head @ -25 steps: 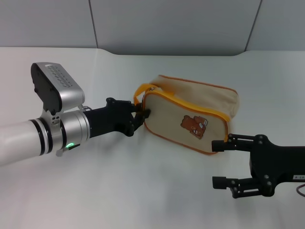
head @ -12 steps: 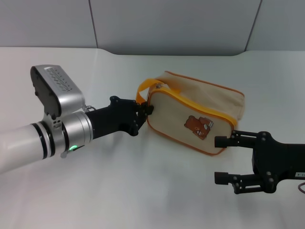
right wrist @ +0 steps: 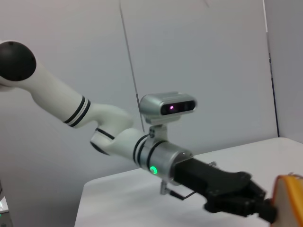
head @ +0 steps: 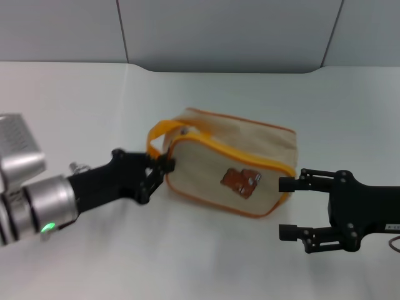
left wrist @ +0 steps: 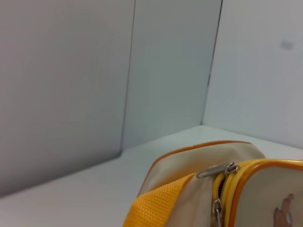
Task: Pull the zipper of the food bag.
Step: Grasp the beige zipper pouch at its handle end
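Note:
The beige food bag with a brown bear picture lies mid-table. Its yellow-orange zipper runs along the upper front edge and looks closed along its length. My left gripper is shut on the bag's left end, just under the yellow loop handle; what exactly it pinches is hidden. The left wrist view shows the zipper, a silver pull tab and the handle close up. My right gripper is open beside the bag's right end, not touching it.
The white table ends at a grey wall behind the bag. The right wrist view shows my left arm and one yellow-edged corner of the bag.
My left gripper has drawn back to the left and toward me, dragging the whole bag with it. The right gripper has stayed almost in place.

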Motion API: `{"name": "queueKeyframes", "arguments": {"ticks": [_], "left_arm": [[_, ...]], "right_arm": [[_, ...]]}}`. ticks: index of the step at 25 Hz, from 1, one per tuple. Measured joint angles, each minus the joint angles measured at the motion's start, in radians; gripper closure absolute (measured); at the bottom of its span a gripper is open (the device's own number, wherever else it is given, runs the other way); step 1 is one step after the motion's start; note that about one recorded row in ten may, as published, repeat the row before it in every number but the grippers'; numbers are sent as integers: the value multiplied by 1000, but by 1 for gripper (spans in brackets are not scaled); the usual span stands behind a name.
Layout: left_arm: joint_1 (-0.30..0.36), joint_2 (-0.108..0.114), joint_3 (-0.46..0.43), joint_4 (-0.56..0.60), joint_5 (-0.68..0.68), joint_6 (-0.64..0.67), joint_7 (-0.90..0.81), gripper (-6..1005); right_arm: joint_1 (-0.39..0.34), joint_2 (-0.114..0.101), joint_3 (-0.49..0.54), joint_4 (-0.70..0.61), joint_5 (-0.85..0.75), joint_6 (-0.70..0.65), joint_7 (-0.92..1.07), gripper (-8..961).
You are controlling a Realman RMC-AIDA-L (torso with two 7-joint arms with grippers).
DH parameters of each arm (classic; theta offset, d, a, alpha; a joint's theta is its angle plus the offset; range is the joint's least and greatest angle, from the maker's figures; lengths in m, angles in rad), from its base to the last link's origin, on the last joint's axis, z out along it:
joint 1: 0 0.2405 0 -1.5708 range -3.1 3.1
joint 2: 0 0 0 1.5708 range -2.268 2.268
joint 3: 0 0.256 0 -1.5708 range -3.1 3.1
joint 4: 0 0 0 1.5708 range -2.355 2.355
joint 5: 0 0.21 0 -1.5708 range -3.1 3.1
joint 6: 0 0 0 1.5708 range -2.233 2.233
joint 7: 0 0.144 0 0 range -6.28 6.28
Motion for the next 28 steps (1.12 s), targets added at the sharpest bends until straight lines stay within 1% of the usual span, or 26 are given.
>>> {"name": "queueKeyframes", "arguments": {"ticks": [1, 2, 5, 8, 11, 13, 15, 16, 17, 20, 21, 22, 24, 25, 26, 27, 28], "left_arm": [[31, 6, 0, 10, 14, 37, -19, 934], [31, 6, 0, 10, 14, 37, -19, 934], [70, 13, 2, 12, 35, 74, -34, 934], [109, 12, 2, 13, 38, 98, -35, 935], [133, 13, 2, 13, 38, 132, -44, 935], [137, 15, 2, 14, 39, 139, -49, 935], [143, 23, 2, 14, 39, 159, -56, 936], [145, 33, 0, 19, 39, 180, -59, 936], [145, 33, 0, 19, 39, 180, -59, 936], [143, 47, 0, 45, 40, 208, -80, 936], [138, 51, 3, 72, 40, 219, -104, 935], [138, 51, 3, 72, 40, 219, -104, 935], [137, 53, 4, 101, 40, 229, -117, 935], [137, 53, 5, 117, 40, 236, -122, 938], [136, 53, 5, 150, 40, 251, -133, 940], [136, 53, 5, 150, 40, 251, -133, 940], [135, 53, 5, 160, 41, 255, -135, 940]], "right_arm": [[4, 2, 0, 0, 0, -1, 0, 137], [4, 2, 0, 0, 0, -1, 0, 137], [11, 4, -2, 0, 0, -1, 0, 138], [14, 4, -8, 0, 0, -1, 0, 138], [17, 4, -6, 0, 0, -2, 0, 137], [18, 5, -4, 0, 0, -3, 0, 137], [20, 7, -1, 0, 11, -4, -11, 138], [22, 8, 0, 0, 24, -3, -26, 138], [22, 13, 0, 0, 53, 2, -57, 138], [18, 29, 0, 0, 145, 26, -141, 139], [17, 37, -4, 7, 223, 54, -207, 139], [17, 37, -4, 7, 223, 54, -207, 139], [29, 41, -9, 38, 306, 86, -288, 138], [41, 41, -12, 62, 336, 102, -334, 137], [70, 41, -12, 104, 364, 135, -421, 137], [70, 41, -12, 104, 364, 135, -421, 137], [88, 41, -12, 123, 366, 157, -465, 137]]}}
